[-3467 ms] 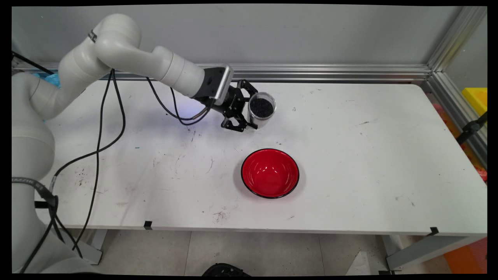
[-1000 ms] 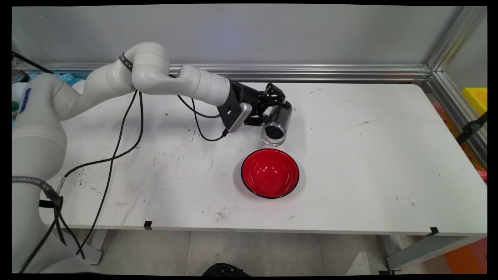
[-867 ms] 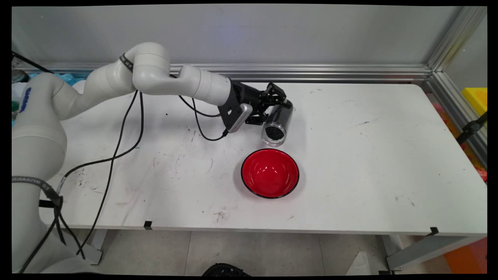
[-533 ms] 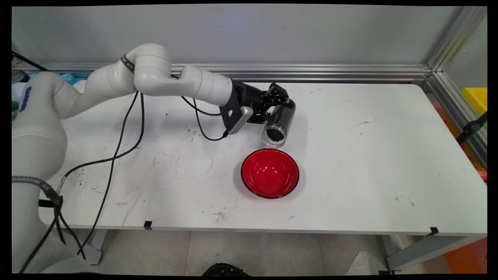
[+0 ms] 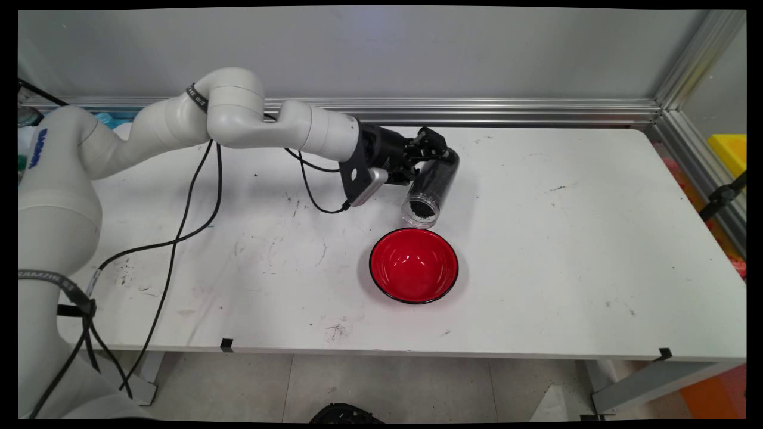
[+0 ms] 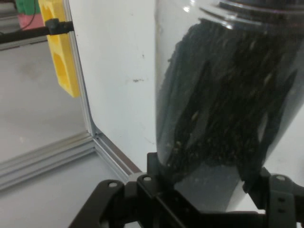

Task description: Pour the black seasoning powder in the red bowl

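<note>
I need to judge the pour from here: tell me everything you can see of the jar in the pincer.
The jar is a clear cylinder, plastic by its look, with no lid and dark black granules inside. The pincer is shut on its body near the base. It is tipped, mouth down toward the camera, above the far rim of the red bowl. The granules reach the mouth; none seen in the bowl.

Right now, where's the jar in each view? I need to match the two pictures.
Main view: the jar is above centre, tilted mouth-down over the table just behind the red bowl, held by the gripper.
Hand view: the jar fills the right half, full of black grains.
Shared landmark: the yellow block beyond the table's right end.
</note>
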Robot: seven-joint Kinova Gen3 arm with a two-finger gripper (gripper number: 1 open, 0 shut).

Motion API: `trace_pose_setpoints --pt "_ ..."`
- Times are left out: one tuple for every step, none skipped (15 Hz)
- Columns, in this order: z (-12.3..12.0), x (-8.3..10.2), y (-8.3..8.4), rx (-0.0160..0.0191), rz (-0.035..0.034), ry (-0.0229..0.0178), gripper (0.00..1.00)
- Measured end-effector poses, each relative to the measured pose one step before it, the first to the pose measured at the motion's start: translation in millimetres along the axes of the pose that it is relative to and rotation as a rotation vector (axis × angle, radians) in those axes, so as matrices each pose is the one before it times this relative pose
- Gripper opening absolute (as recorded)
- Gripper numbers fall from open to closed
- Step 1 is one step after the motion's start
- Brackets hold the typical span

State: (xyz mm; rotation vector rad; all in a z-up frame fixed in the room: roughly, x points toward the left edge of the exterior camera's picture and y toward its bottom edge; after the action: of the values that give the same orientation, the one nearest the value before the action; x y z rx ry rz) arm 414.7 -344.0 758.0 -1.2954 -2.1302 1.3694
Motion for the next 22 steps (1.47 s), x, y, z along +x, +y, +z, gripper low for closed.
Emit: trace_pose_setpoints --pt "0.25 0.23 -1.08 0.00547 0.01576 -0.00148 0.00" --pt "0.24 0.24 -1.01 0.00504 0.01310 -0.00170 0.00" --pt "0.27 0.28 -0.99 0.00509 0.01437 -0.00217 0.00" --pt "0.27 0.29 -0.94 0.00476 0.01411 -0.00202 0.00" --pt "0.19 0.19 -0.82 0.00405 0.01202 -0.00181 0.00" --pt "0.20 0.18 -0.94 0.00485 0.01329 -0.00199 0.00" --pt "0.14 0.14 -0.85 0.00468 0.01240 -0.00218 0.00" --pt "0.06 0.23 -0.68 0.00428 0.01134 -0.00164 0.00" --pt "-0.07 0.39 -0.47 0.00328 0.00955 -0.00074 0.00" --pt "-0.04 0.27 -0.31 0.00211 0.00594 -0.00036 0.00" --pt "-0.08 0.55 -0.52 0.00335 0.00899 -0.00022 0.00" --pt "-0.11 0.35 -0.30 0.00197 0.00567 -0.00036 0.00" --pt "-0.26 0.76 -0.51 0.00362 0.00795 0.00007 0.00" --pt "-0.21 1.07 -0.55 0.00396 0.00862 0.00061 0.00" --pt "-0.06 1.50 -0.71 0.00423 0.00828 0.00203 0.00" --pt "-0.17 1.75 -0.76 0.00482 0.00710 0.00202 0.00" --pt "-0.13 1.49 -0.58 0.00331 0.00563 0.00135 0.00" --pt "-0.22 1.72 -0.76 0.00401 0.00621 0.00100 0.00" --pt "-0.35 1.60 -0.61 0.00299 0.00533 0.00004 0.00" --pt "-0.37 1.22 -0.41 0.00225 0.00410 -0.00099 0.00" --pt "-0.50 1.16 -0.20 0.00151 0.00388 -0.00155 0.00" --pt "-0.59 1.40 -0.05 0.00247 0.00327 -0.00312 0.00"
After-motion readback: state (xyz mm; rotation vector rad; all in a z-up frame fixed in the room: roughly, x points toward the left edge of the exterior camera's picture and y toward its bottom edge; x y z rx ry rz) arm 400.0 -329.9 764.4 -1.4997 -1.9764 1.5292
